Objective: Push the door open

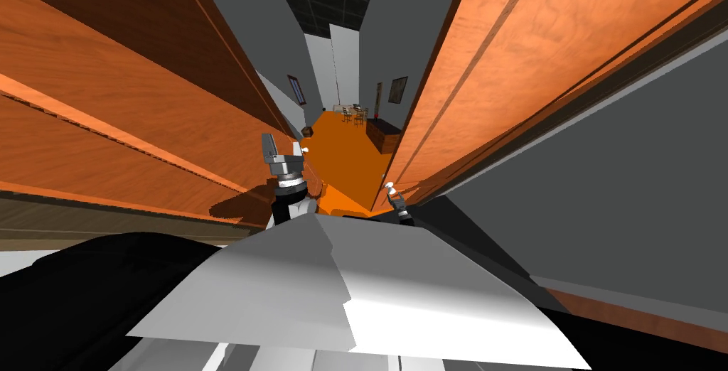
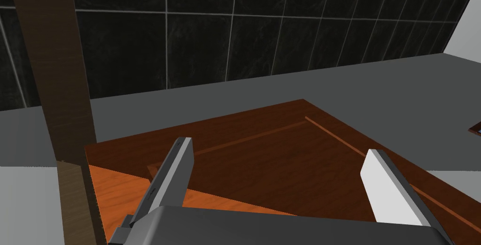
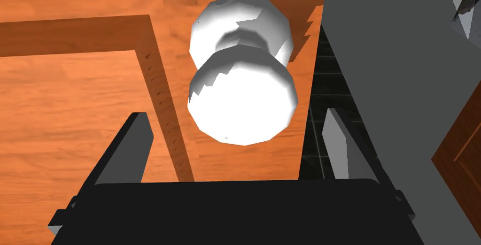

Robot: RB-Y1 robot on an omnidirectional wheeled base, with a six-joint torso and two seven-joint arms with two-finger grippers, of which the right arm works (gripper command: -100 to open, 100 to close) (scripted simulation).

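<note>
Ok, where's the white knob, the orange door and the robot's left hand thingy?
white knob (image 3: 242, 101): right wrist view, on its round front ball.
orange door (image 3: 70, 115): right wrist view, on the flat wood panel beside the knob.
left gripper (image 2: 278, 148): left wrist view, midway between its two open fingertips.

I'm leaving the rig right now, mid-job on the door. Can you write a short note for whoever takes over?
Left gripper: fingers open, empty, raised beside the wooden door on my left.
Right gripper: fingers open, with the white doorknob just ahead between them, not gripped.
The knob sits at the edge of the orange wooden door on my right.
Done: an orange-floored hallway shows between the two doors. I cannot tell how far the right one has swung.
Left: probably press the right door further open.
</note>
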